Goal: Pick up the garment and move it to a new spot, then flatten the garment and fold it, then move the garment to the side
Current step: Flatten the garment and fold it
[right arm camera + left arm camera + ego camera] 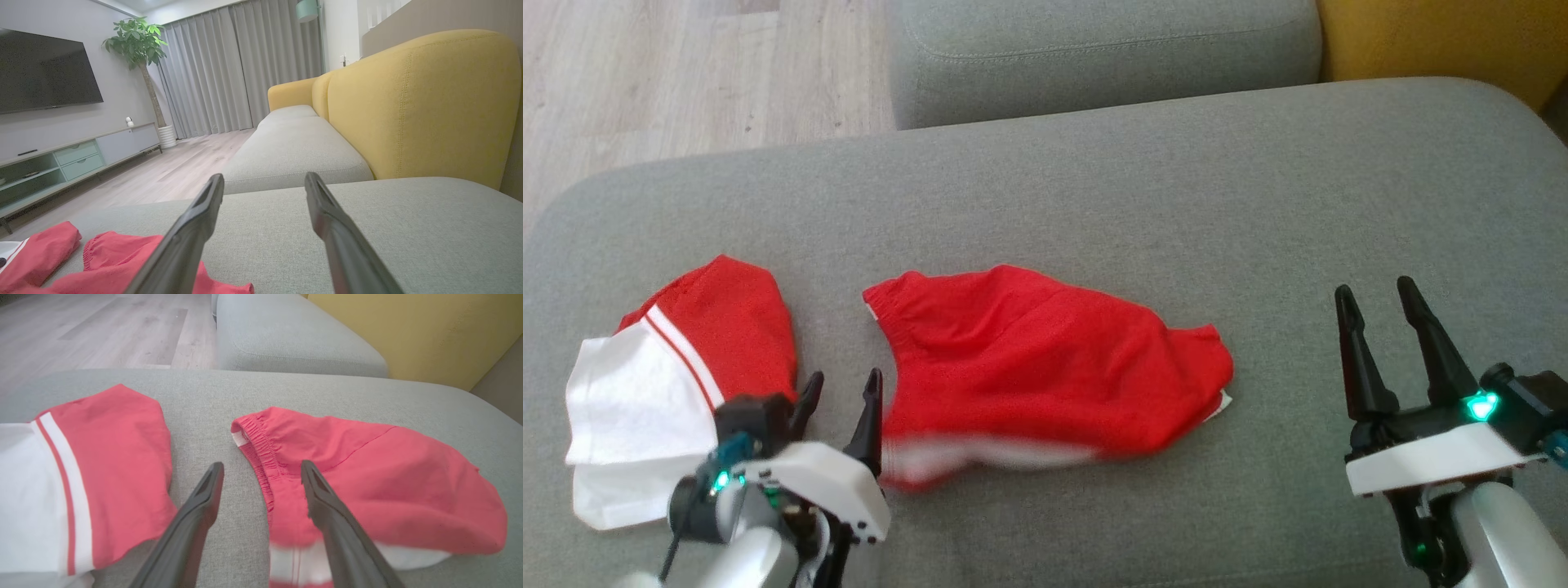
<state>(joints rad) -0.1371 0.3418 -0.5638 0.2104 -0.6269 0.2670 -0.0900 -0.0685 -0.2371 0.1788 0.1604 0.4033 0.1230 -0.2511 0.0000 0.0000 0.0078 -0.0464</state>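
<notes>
The grey sofa seat (1094,180) carries the red garment (1029,367), laid out but rumpled, just right of the left tool (845,376). That tool's fingers stand apart, gripping nothing. Folding and moving aside look undone. A red-and-white garment (645,392) lies just to its left. The right tool (1374,286) is likewise spread and empty. Beyond are a wood floor (686,82) and a yellow backrest (1445,41).

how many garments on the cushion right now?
2. One red-and-white top on the cushion, left of the left gripper; one pair of red shorts mid-cushion, right of that gripper. Folds could hide more.
</notes>
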